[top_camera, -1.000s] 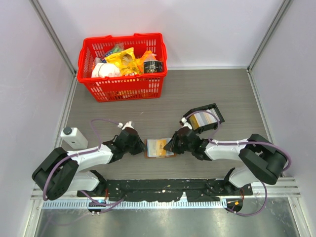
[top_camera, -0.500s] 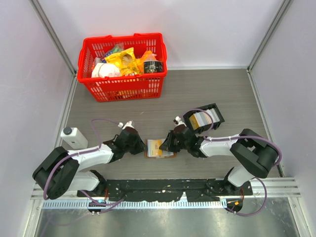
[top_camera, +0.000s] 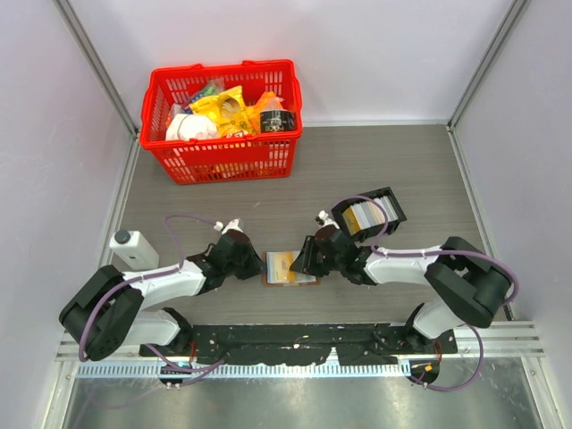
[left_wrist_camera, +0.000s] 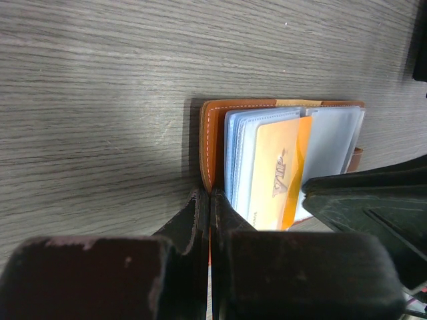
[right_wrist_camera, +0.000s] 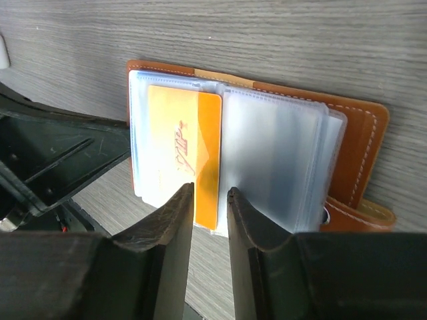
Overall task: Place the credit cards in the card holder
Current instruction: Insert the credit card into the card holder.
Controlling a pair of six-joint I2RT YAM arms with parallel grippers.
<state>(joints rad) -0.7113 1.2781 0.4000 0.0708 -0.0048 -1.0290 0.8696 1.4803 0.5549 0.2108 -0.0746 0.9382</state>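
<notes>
- One white bottle point(top_camera: 133, 249) with a dark cap stands at the far left of the table point(top_camera: 393, 161), beside the left arm.
- One red basket point(top_camera: 222, 121) sits at the back left, filled with snack packets; their number cannot be told.
- The left gripper point(top_camera: 253, 264) lies low at the left edge of the holder point(top_camera: 290, 268). Its two fingers point(left_wrist_camera: 200, 220) are pressed together, pinching the holder's brown leather cover at the near corner.
- The one holder lies open and flat in the middle of the table, between the two grippers. It shows clear plastic sleeves inside, several layers; the exact count cannot be told.
- One orange card point(right_wrist_camera: 183, 160) marked VIP sits in a sleeve on the holder's left half, its right edge sticking out of the sleeve.
- The right gripper point(top_camera: 302, 264) is over the holder's middle. Its two fingers point(right_wrist_camera: 170, 233) stand slightly apart, straddling the right edge of the orange card without clamping it.
- One black tray point(top_camera: 370, 214) rests behind the right arm, tilted, holding a stack of cards point(top_camera: 366, 215) on edge; yellow, white and grey ones show, too close-packed to count.
</notes>
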